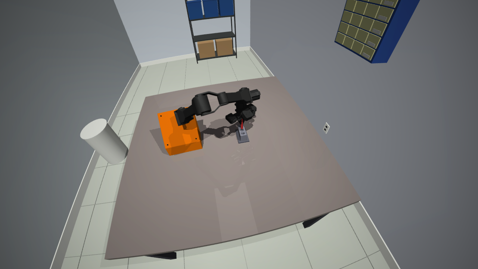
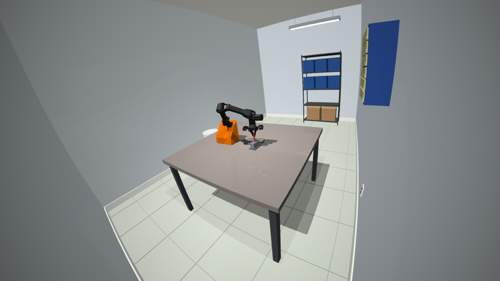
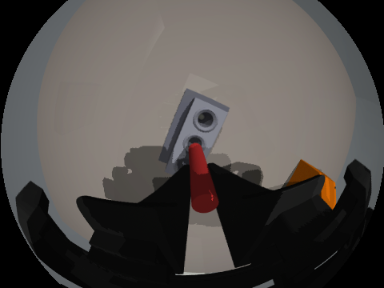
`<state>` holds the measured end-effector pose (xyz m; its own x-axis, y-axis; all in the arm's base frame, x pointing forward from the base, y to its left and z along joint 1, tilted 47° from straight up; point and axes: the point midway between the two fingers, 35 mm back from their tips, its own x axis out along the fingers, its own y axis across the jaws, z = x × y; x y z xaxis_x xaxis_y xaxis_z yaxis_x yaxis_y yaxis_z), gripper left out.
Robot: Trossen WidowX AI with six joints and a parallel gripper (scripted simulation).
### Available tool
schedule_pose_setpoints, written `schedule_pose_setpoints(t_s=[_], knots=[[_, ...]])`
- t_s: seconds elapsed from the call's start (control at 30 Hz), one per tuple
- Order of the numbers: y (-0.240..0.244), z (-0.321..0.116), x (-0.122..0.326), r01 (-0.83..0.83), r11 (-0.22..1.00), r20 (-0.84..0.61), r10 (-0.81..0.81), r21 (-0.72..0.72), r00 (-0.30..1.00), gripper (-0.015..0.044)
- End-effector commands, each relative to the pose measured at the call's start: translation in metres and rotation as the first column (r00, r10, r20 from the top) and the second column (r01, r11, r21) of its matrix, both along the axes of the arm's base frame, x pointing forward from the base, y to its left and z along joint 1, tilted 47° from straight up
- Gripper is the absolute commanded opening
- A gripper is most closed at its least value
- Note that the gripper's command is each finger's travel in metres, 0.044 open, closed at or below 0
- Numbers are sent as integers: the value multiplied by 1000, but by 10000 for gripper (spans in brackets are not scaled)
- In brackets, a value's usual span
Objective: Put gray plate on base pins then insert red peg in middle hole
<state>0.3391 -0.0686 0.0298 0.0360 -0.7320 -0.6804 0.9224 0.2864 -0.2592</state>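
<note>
My fingers (image 1: 241,121) (image 2: 254,133) grip the red peg (image 1: 242,124) (image 2: 254,137) (image 3: 203,184) over the gray block (image 1: 242,135) (image 2: 254,145) (image 3: 214,134); I see no readable writing.

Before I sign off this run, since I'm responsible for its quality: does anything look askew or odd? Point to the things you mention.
Nothing stands out. The gray plate (image 1: 245,130) (image 2: 256,142) (image 3: 211,138) looks flat on its base (image 1: 244,141) (image 2: 252,149) (image 3: 171,138), and the tool (image 1: 242,120) (image 2: 254,132) (image 3: 198,169) holds the red peg (image 1: 242,124) (image 2: 254,137) (image 3: 204,184) at the middle hole. Whether its tip has entered, I can't tell.
</note>
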Motion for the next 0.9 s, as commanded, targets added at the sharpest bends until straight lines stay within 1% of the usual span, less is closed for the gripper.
schedule_pose_setpoints(t_s=[0.0, 0.87], knots=[[0, 0, 0, -1, 1000, -1, 1, -1, 1000, 0], [-1, 1, 1, 0, 1000, 0, 0, 0, 1000, 0]])
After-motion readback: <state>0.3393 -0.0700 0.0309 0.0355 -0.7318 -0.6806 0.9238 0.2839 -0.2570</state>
